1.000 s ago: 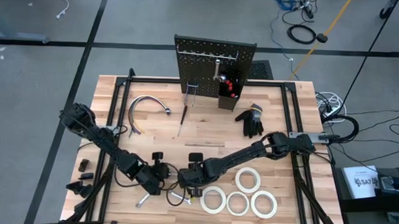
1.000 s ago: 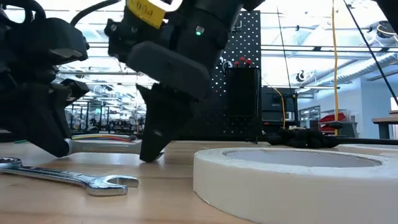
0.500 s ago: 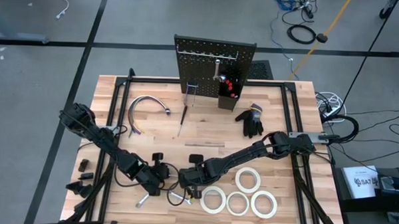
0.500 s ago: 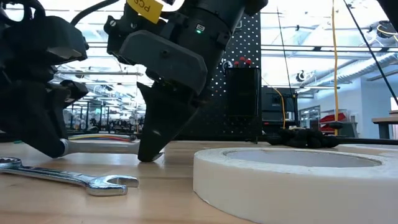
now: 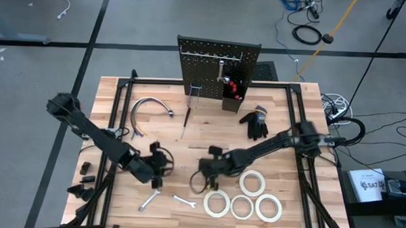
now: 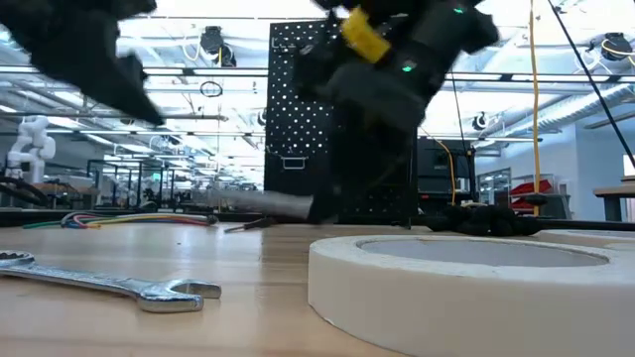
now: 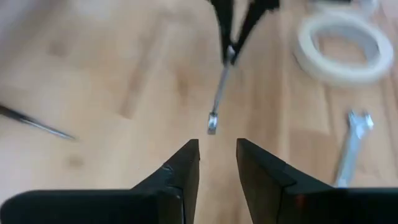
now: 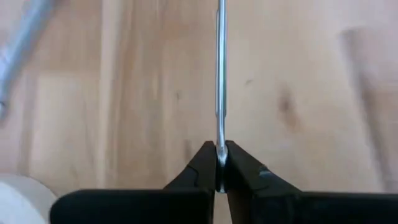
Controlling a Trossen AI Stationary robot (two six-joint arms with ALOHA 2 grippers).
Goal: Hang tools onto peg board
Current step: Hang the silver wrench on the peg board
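Both arms have lifted off the tabletop since a moment ago. The right end effector is pinched tight on a slim silver wrench, carrying it (thin as a rod) above the wood near the tape rolls. The left end effector hangs opposite with fingers parted, holding nothing. Two wrenches lie flat below; the peg board stands well behind.
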